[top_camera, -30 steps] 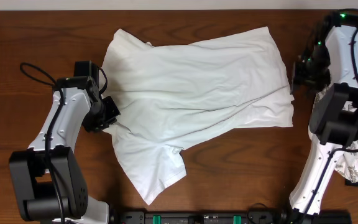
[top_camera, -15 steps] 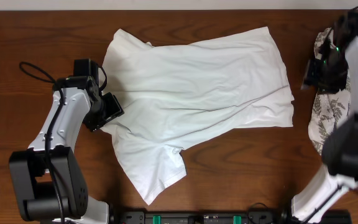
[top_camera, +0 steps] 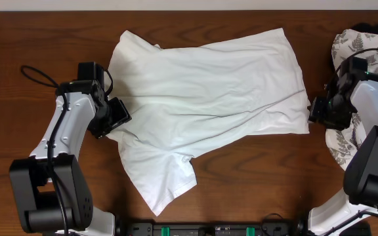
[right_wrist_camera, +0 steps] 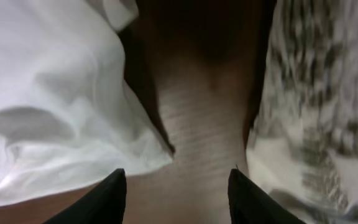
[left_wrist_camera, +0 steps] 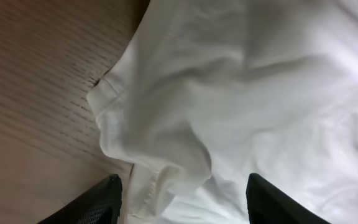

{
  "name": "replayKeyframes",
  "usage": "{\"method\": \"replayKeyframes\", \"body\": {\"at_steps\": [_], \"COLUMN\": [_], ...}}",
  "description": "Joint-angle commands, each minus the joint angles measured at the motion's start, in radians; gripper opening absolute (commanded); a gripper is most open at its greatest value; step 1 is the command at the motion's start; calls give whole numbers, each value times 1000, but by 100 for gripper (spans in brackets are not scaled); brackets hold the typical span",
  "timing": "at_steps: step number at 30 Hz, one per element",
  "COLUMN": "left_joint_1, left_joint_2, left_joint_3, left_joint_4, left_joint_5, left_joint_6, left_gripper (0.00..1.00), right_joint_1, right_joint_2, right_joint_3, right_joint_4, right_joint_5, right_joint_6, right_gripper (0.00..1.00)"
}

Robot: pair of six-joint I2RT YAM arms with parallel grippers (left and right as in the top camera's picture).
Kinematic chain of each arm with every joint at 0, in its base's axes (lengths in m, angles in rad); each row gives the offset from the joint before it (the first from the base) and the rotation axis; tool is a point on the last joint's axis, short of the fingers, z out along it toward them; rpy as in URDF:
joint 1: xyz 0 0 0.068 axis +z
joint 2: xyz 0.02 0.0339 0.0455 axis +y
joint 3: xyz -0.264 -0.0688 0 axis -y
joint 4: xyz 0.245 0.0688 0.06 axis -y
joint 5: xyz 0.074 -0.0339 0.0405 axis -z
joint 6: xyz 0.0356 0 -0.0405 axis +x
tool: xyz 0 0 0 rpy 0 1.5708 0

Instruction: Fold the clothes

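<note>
The white T-shirt lies spread out and wrinkled on the wooden table, with one sleeve pointing toward the front. My left gripper is at the shirt's left edge. In the left wrist view it is open, and a folded hem of the shirt lies between its fingers. My right gripper is beside the shirt's right front corner. In the right wrist view it is open over bare wood, with the shirt's edge to its left. No print shows on the shirt.
White fabric with a grey fern-leaf pattern is heaped at the right edge, under and behind my right arm; it also shows in the right wrist view. A black rail runs along the table's front edge.
My right gripper has moved a little way forward and down to the shirt's right front corner. The left gripper has barely moved. The shirt lies as before.
</note>
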Motion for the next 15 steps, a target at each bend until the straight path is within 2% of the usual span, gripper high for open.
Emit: {"method": "replayKeyframes", "body": {"at_steps": [1, 5, 15], "left_joint_1": [-1, -1, -1], "left_joint_2": [-17, -17, -17], "left_joint_3": [14, 14, 14], "left_joint_4": [-5, -5, -4], "left_joint_5": [12, 12, 12], "left_joint_6": [5, 5, 5], "left_gripper": [65, 65, 65], "right_joint_1": [-8, -8, -8], "right_joint_2": [-3, -3, -3], "right_joint_3": [-10, -27, -62], "right_joint_4": [33, 101, 136], "right_joint_5": [-94, -216, -223], "right_joint_6": [-122, -223, -244], "right_gripper": [51, 51, 48]}}
